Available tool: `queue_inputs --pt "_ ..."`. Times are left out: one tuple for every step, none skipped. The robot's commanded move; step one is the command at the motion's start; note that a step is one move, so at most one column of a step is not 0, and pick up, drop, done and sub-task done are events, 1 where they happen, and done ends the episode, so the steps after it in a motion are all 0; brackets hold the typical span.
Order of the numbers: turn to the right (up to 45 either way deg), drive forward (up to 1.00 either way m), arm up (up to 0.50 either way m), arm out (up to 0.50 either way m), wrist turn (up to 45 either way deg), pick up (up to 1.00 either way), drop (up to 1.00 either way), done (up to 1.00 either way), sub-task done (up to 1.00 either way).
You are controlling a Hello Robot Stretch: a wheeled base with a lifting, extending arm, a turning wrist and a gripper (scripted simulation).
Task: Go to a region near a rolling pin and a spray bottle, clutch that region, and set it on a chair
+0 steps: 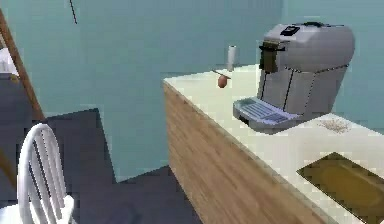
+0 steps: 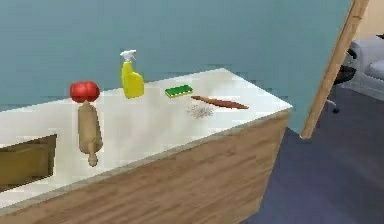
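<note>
One gripper, state could not be told. Rolling pin (image 2: pixel 90 133) lay on counter (image 2: pixel 150 125), red tomato (image 2: pixel 85 91) at its far end, yellow spray bottle (image 2: pixel 131 76) right of tomato. Approach looked still under way; grab and carry to white chair (image 1: pixel 42 180) both left.

One rolling pin (image 2: pixel 89 132), one spray bottle (image 2: pixel 131 77), one tomato (image 2: pixel 85 91), two chairs (image 1: pixel 58 212)
</note>
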Motion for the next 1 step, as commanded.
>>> queue_inputs --pt "45.0 0.00 0.00 0.00 0.0 0.00 0.00 0.00 0.00"
